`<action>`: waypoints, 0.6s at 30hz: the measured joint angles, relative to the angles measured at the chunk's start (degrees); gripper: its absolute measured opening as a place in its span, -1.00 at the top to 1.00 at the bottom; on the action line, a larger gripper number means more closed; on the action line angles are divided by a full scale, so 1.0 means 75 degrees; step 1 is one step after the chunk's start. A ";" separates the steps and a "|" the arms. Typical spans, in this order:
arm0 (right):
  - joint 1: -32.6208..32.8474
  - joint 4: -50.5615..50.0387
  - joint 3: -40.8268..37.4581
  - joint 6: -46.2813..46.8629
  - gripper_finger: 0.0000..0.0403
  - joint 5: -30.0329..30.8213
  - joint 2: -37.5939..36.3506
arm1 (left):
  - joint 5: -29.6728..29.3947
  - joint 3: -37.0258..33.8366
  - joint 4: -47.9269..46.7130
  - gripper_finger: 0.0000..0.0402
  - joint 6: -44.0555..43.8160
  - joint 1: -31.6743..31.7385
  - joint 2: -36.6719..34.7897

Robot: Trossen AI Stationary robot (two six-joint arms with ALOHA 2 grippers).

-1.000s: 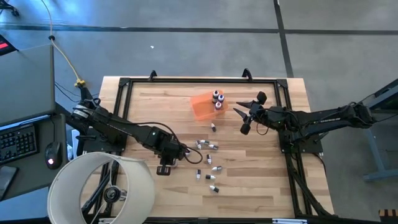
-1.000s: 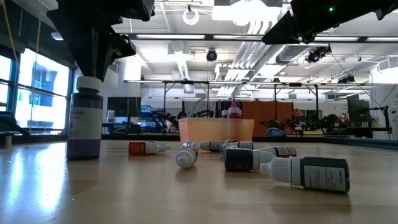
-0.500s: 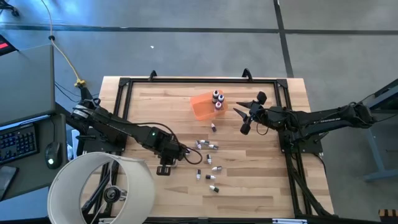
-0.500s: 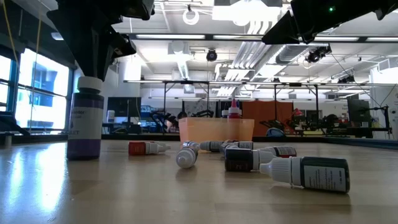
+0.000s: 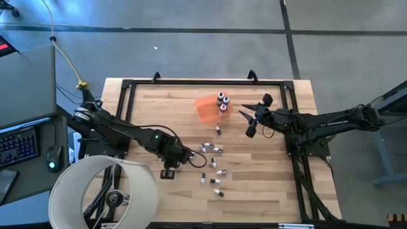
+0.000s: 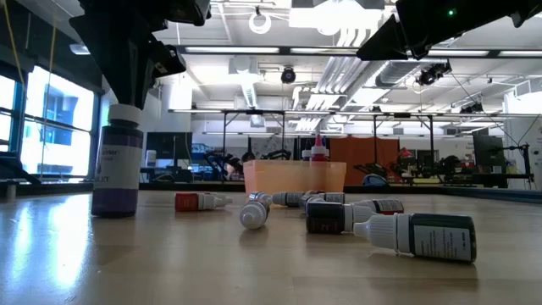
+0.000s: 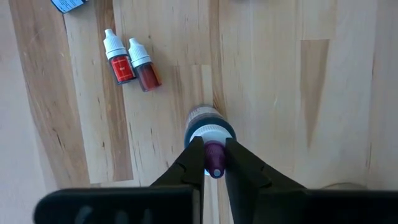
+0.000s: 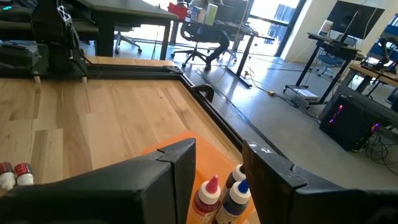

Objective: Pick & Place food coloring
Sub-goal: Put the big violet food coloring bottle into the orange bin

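Observation:
My left gripper (image 7: pixel 213 163) stands over the table's near-left part (image 5: pixel 189 156), shut on an upright purple food coloring bottle (image 6: pixel 116 169) with a white collar (image 7: pixel 210 132). Several small food coloring bottles (image 5: pixel 213 166) lie on their sides on the wood to its right, and two red ones (image 7: pixel 132 60) lie close by. Three bottles (image 5: pixel 222 100) stand in the orange tray (image 5: pixel 206 109). My right gripper (image 5: pixel 250 118) hovers open to the right of the tray; the tray's bottles (image 8: pixel 224 190) show between its fingers. My left gripper pinches the purple bottle's narrow purple tip (image 7: pixel 214 155) between its two fingers, coming from above and pointing down. The bottle stands upright below the fingers, and its base (image 6: pixel 114 212) appears to rest on the table.
A black frame rail (image 5: pixel 127 102) runs round the table's edges. A large white round shade (image 5: pixel 105 191) overlaps the near-left corner. Lying bottles (image 6: pixel 415 233) crowd the near middle. Bare wood shows between the tray and the left rail (image 5: pixel 159 108).

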 joint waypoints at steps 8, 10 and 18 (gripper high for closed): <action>0.0000 0.0002 0.0000 0.0000 0.37 0.0002 0.0000 | -0.0045 0.0153 -0.0186 0.86 0.0120 0.0006 0.0013; 0.0001 0.0029 0.0000 0.0000 0.37 0.0002 0.0000 | -0.0306 0.0469 -0.0526 0.86 0.0292 0.0006 0.0079; -0.0001 0.0135 -0.0003 0.0000 0.37 0.0002 0.0003 | -0.1536 0.1937 -0.0808 0.87 0.2105 0.0508 0.0041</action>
